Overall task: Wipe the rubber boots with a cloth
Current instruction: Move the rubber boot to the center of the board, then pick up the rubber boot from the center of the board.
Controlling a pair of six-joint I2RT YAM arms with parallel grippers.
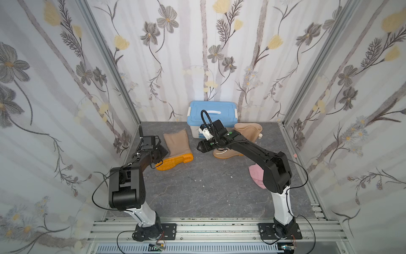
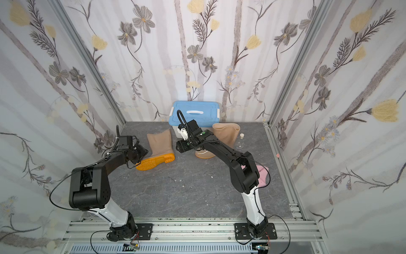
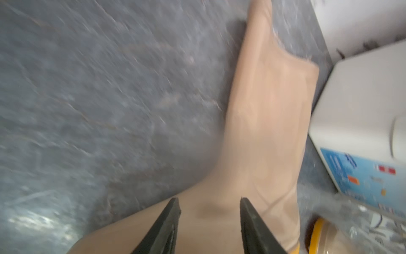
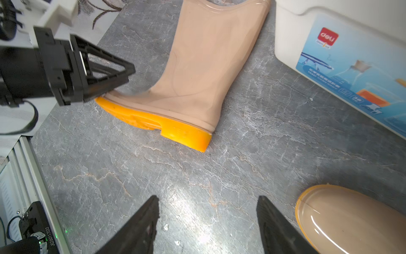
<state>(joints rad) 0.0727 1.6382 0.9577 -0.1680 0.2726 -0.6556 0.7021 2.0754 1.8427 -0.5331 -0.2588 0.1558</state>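
The soft pink cloth (image 1: 254, 173) lay well to the right of the wide, empty right gripper (image 4: 207, 199), under that arm; the left gripper (image 3: 208, 202) was half open.

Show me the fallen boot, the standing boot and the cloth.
fallen boot (image 1: 177, 143), in a top view, on its shaft.
standing boot (image 4: 342, 220), right wrist view, on its toe.
cloth (image 1: 256, 174), in a top view, on its uncovered part.

Bare surface (image 1: 197, 193) lies open between the fallen boot (image 1: 178, 143) and the upright boot (image 1: 252, 134). The blue-lidded box (image 1: 224, 118) closes off the rear.
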